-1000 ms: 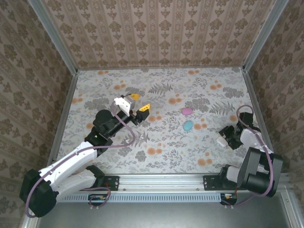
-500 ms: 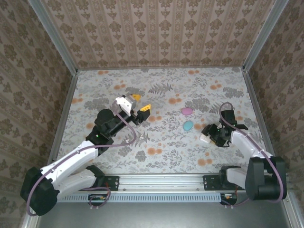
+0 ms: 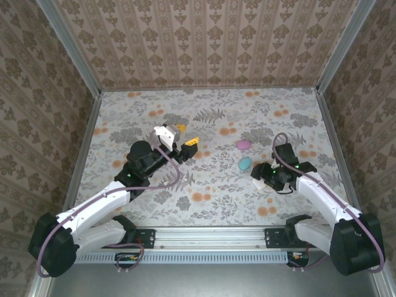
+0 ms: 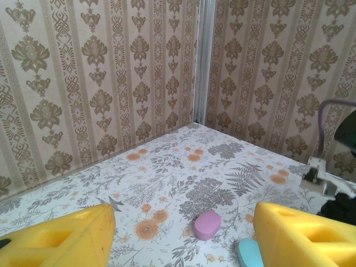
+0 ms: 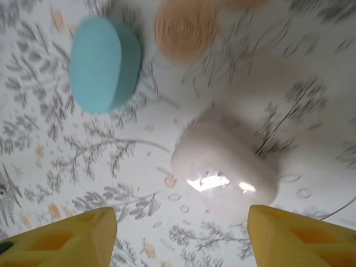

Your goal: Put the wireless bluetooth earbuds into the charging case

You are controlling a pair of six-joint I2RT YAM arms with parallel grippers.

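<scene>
On the floral desk [image 3: 235, 198], between papered walls [image 3: 204, 43]:

1. Pink case [image 3: 243, 145]: smooth pebble, right of centre. Top view: it lies beyond the teal case, near it but apart. Left wrist view: the pink case [image 4: 207, 225] shows in the gap between the left fingers [image 4: 61, 242], well ahead of them.

2. Teal case [image 3: 245, 163]: smooth pebble, nearer the arm bases than the pink one. Top view: just left of the tip of the right arm [image 3: 322, 192]. Left wrist view: the teal case [image 4: 249, 253] is cut by the lower edge. Right wrist view: the teal case [image 5: 104, 64] sits upper left, ahead of the right fingers [image 5: 300, 236] and off to one side.

3. White case [image 5: 222, 169]: glossy, egg-shaped, blurred, on the desk. Right wrist view: it lies in the gap just ahead of the right fingers. Contact with either finger cannot be told.

4. Left fingers [image 3: 191, 142]: yellow, spread, nothing between them. They are aimed toward the two coloured cases and well apart from both.

5. Right fingers: yellow, spread, pinching nothing.

6. Earbuds: too small to make out, so their place cannot be told.
</scene>
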